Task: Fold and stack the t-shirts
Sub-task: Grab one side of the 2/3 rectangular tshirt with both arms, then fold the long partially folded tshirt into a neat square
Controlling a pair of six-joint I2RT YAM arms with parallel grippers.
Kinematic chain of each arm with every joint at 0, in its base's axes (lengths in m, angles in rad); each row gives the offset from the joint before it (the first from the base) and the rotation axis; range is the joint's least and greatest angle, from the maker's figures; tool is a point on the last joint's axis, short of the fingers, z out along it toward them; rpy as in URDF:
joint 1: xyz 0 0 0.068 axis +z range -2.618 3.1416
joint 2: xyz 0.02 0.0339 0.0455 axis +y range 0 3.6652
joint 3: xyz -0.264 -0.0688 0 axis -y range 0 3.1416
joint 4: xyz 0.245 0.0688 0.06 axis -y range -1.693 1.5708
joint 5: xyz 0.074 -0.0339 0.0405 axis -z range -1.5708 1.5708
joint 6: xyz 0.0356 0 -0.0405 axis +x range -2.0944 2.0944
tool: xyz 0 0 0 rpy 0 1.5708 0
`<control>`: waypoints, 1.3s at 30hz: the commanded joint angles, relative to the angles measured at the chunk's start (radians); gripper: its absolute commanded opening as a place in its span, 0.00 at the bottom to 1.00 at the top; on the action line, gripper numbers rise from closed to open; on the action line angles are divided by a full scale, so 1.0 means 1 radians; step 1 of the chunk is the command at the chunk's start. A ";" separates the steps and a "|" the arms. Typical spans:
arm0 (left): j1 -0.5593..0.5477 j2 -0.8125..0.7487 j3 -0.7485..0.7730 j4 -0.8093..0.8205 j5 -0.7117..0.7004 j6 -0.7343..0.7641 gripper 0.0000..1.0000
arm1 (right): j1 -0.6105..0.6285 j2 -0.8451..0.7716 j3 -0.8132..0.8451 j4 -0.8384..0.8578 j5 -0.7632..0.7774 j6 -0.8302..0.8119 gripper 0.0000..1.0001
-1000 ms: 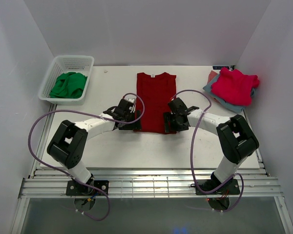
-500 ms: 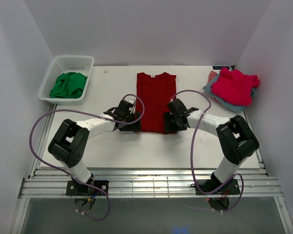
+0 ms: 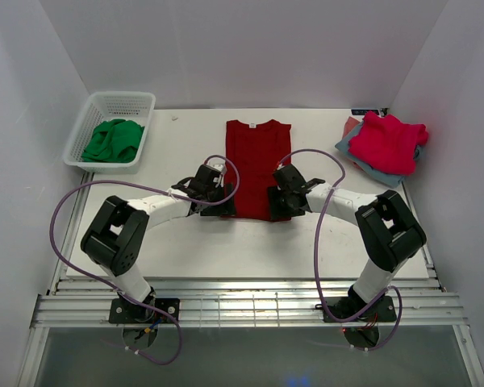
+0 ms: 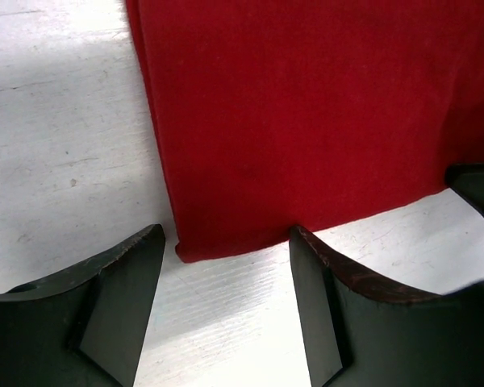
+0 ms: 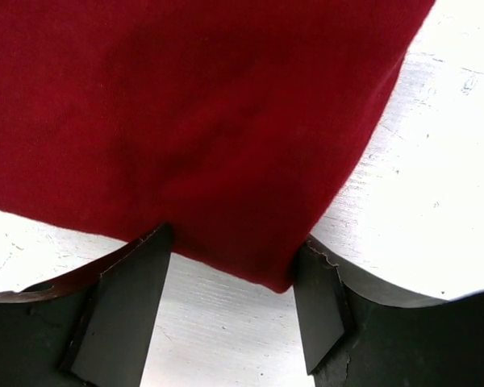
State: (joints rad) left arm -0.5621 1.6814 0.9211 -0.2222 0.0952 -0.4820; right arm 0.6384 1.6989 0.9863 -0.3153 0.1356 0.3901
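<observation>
- Left of the dark red t-shirt [image 3: 256, 165], well apart from it at the far corner of the table [image 3: 226, 242], a white basket [image 3: 109, 101] holds a bundle of green cloth [image 3: 113, 139] that plays no part in this fold.
- At the shirt's near-left hem corner, the left pincer [image 4: 226, 238] sits low on the table, released. Its fingers are spread either side of the corner and nothing is grasped. The left arm bends out from its base, its forearm angled in toward the shirt.
- The dark red t-shirt itself lies flat as a narrow strip, collar at the far end and sleeves apparently tucked under. By that look the side folds are done, and the step in hand is taking hold of the hem for the crosswise fold.
- At the shirt's near-right hem corner, the right pincer [image 5: 234, 238] mirrors its partner. Its jaws stand apart around the corner and are not clamped on it. The right arm is bent the same way, forearm pointing inward.
- The next move likely calls for both pincers to pinch their corners together, catching every layer. They would then lift evenly and carry the hem toward the collar.
- Right of the shirt, well apart from it, the pink-red t-shirt [image 3: 387, 141] tops the grey-blue folded ones [image 3: 344, 146]. That pile is probably where this shirt will go.
</observation>
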 commanded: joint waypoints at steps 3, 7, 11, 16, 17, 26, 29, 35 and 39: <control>-0.025 0.064 -0.011 -0.034 0.015 -0.010 0.72 | 0.015 0.051 -0.009 -0.025 -0.041 0.029 0.65; -0.028 0.089 -0.028 -0.042 -0.009 -0.009 0.47 | 0.015 0.053 -0.009 -0.025 -0.039 0.024 0.60; -0.028 0.101 -0.065 -0.037 -0.048 0.002 0.21 | 0.015 0.070 -0.011 -0.031 -0.040 0.021 0.44; -0.039 0.081 -0.129 -0.029 -0.043 0.022 0.00 | 0.029 0.085 -0.031 -0.045 -0.065 0.006 0.08; -0.045 0.071 -0.140 -0.032 -0.043 0.023 0.00 | 0.033 0.074 -0.041 -0.044 -0.065 0.003 0.08; -0.156 -0.173 -0.197 -0.236 -0.040 -0.044 0.00 | 0.141 -0.178 -0.159 -0.203 -0.053 0.026 0.08; -0.171 -0.264 -0.165 -0.325 -0.046 -0.073 0.00 | 0.167 -0.280 -0.146 -0.297 -0.048 0.059 0.08; -0.174 -0.362 0.025 -0.414 -0.147 -0.079 0.00 | 0.182 -0.398 0.023 -0.406 0.056 0.086 0.08; -0.173 -0.333 0.189 -0.405 -0.213 -0.058 0.00 | 0.182 -0.334 0.149 -0.415 0.134 0.053 0.08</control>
State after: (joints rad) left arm -0.7414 1.3670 1.0153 -0.6003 -0.0189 -0.5564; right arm 0.8249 1.3346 1.0580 -0.6662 0.1661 0.4614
